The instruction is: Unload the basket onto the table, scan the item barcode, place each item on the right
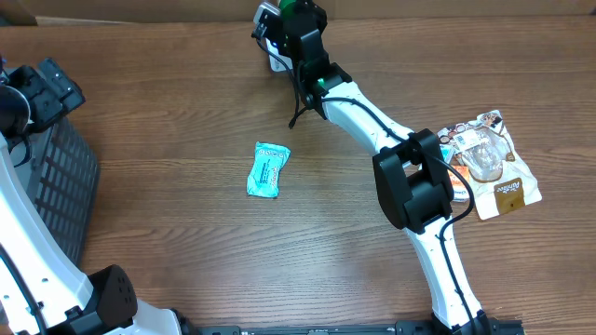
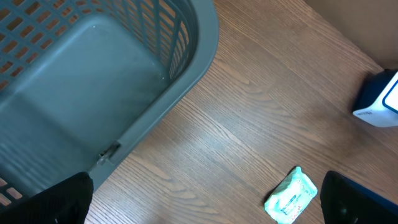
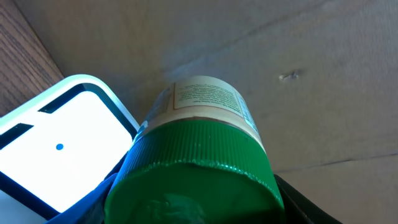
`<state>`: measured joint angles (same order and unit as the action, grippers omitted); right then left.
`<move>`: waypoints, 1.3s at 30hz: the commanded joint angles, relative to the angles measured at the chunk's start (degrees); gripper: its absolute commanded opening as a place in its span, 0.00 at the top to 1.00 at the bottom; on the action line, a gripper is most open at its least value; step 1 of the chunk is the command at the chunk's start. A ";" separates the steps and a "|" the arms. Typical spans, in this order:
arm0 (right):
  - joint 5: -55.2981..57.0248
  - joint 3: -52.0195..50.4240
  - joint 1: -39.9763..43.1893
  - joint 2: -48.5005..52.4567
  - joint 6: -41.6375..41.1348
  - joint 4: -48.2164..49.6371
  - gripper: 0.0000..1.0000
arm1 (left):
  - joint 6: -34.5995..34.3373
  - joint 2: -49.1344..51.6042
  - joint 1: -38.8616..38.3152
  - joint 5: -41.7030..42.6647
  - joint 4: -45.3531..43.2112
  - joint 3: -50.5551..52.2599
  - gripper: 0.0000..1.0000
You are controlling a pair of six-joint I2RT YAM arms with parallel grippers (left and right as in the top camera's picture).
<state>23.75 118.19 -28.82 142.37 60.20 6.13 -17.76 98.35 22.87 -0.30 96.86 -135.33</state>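
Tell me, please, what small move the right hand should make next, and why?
Probably roll the jar slowly about its axis: the right hand holds it beside the scanner, yet the label side in view shows only fine print, no barcode.

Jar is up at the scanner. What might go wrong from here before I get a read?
1. The jar shows only small print in the right wrist view. No barcode is visible, so it may not face the scanner window.
2. The jar sits close beside the scanner, so turning it may nudge the unit.
3. The right claw appears to grip around the round green lid, which could slip while rotating.
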 commanded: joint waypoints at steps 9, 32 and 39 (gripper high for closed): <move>-0.70 1.11 -1.88 -8.57 -13.00 -9.33 0.45 | 1.03 -0.85 -0.07 -0.31 -0.07 -0.68 0.00; -31.61 -22.75 19.32 -35.80 -67.93 -82.60 0.45 | 1.03 -0.85 -0.07 -0.31 -0.07 -0.68 0.00; -29.83 -33.62 21.55 -35.80 -67.91 -79.19 0.44 | 1.03 -0.85 -0.07 -0.31 -0.07 -0.68 0.00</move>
<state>-5.78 85.80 -7.44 107.44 -7.31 -73.54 -17.76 98.35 22.87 -0.30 96.86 -135.33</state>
